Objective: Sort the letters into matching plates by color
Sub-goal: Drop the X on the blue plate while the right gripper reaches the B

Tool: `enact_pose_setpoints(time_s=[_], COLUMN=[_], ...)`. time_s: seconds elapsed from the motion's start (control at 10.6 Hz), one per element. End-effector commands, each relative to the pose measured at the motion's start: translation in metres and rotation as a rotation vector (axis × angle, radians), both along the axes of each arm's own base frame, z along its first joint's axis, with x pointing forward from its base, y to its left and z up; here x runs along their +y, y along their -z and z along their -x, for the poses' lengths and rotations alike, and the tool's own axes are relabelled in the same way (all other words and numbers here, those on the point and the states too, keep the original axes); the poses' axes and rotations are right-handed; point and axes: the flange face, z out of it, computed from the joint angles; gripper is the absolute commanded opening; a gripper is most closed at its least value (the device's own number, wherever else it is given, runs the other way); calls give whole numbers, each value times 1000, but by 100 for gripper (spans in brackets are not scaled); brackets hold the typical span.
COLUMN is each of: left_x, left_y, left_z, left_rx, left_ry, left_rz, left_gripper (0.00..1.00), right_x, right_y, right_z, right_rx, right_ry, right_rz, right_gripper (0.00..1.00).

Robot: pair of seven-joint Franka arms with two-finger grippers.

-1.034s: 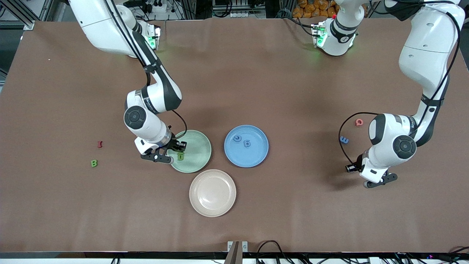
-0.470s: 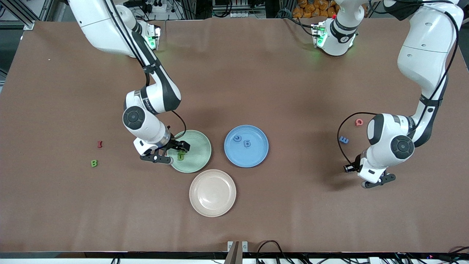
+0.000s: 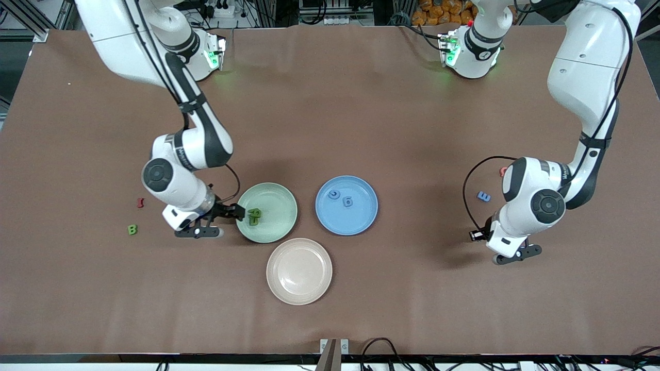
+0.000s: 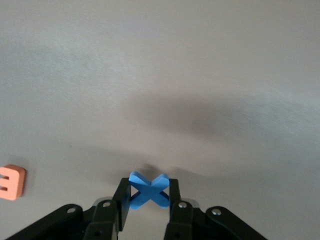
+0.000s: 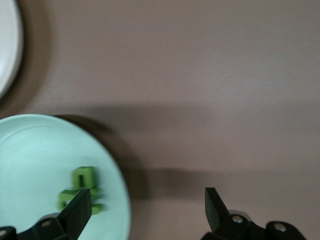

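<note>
Right tool (image 3: 225,212) hangs low at the mint green plate (image 3: 276,226) rim, fingers spread, released; two green letters (image 3: 253,216) lie in that plate just beside it. Left tool (image 4: 148,200) pinches a blue X letter (image 4: 148,189) above bare counter (image 3: 361,129), wrist angled down.

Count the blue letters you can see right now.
4. Two lie in the blue plate, at and. One sits on the table near the left arm. One is pinched in the left gripper. Others may be hidden.
</note>
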Motion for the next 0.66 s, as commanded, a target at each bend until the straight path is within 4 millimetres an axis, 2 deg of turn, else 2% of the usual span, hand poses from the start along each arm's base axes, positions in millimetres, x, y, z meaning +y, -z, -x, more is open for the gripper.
enact_pose_setpoints(time_s=[0.0,0.38,0.56], left_x=[-39,-110,-135], left_y=[-21,-26,-25], left_z=[11,28,37], left_rx=[13,6,6], left_ry=[46,43,41], left_rz=[-43,-43,-42], left_gripper=[0,0,0], right_x=[-52,-133,-167], right_y=[-4,1,4], right_z=[-12,-21,-21], right_rx=[-2,-17,-17], right_ry=[-114,-239,-300], right_rz=[-2,16,43], right_gripper=[100,100,100])
